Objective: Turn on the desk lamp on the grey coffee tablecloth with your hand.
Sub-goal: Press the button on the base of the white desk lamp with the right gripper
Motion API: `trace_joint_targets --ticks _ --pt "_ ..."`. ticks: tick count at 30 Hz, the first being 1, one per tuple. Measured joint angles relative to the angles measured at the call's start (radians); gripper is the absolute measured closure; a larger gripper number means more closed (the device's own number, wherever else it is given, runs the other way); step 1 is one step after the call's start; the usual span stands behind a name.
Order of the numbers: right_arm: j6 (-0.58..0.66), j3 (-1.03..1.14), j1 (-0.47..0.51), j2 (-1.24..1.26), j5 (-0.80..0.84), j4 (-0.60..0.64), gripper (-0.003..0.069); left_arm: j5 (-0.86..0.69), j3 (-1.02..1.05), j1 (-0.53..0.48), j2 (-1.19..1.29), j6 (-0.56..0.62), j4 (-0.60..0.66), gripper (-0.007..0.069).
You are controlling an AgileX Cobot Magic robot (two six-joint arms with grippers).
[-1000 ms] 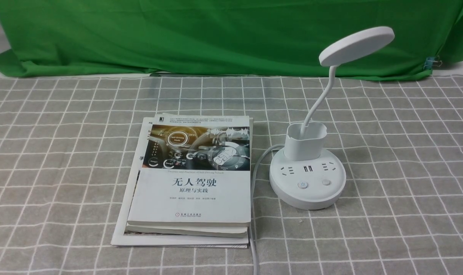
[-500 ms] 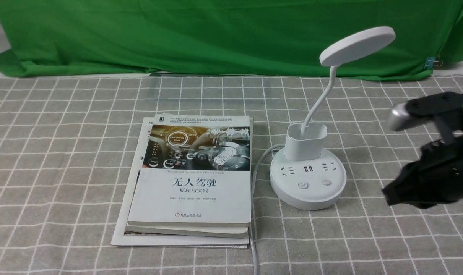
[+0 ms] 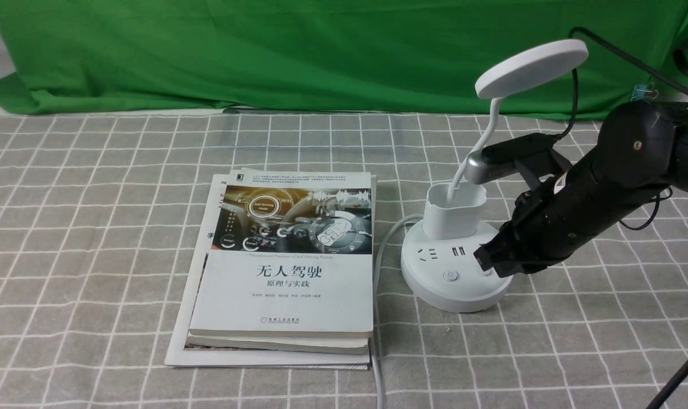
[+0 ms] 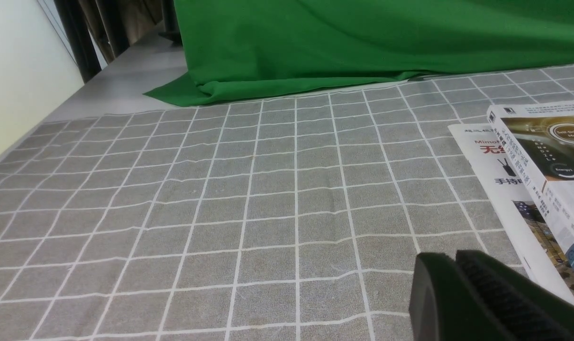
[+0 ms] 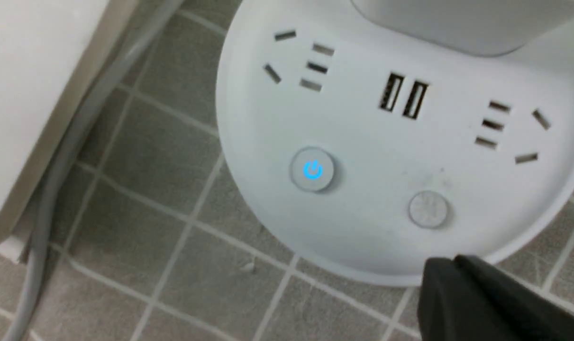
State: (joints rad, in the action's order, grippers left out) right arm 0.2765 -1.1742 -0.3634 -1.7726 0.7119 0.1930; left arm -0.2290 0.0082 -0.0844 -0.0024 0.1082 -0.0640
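Observation:
The white desk lamp (image 3: 456, 267) stands on the grey coffee tablecloth (image 3: 94, 187), right of centre, its disc head (image 3: 531, 67) unlit. On its round base (image 5: 386, 156) a button with a blue power sign (image 5: 312, 169) glows, and a plain round button (image 5: 428, 209) sits beside it. My right gripper (image 3: 484, 258), the hand, is shut and empty, its tip just over the base's right side, close to the plain button (image 5: 450, 265). In the left wrist view my left gripper (image 4: 450, 258) is shut with nothing in it, low over the cloth beside the books.
A stack of books (image 3: 284, 267) lies left of the lamp. The lamp's grey cord (image 3: 378, 272) runs between them toward the front edge. A green cloth backdrop (image 3: 321, 51) hangs behind. A black rod (image 3: 679, 372) crosses the lower right corner.
My right arm has come in from the right edge and moved left and down to the lamp's base. The lamp and books have not moved.

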Motion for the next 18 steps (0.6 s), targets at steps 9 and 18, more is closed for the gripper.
trace_joint_targets --ticks 9,18 --pt "0.0 -0.012 -0.011 -0.026 -0.033 -0.001 0.0627 0.0 0.0 0.0 0.0 -0.001 0.0 0.0606" --pt "0.0 -0.018 -0.022 -0.05 -0.054 -0.001 0.0627 0.0 0.0 0.0 0.0 -0.001 0.0 0.0606"
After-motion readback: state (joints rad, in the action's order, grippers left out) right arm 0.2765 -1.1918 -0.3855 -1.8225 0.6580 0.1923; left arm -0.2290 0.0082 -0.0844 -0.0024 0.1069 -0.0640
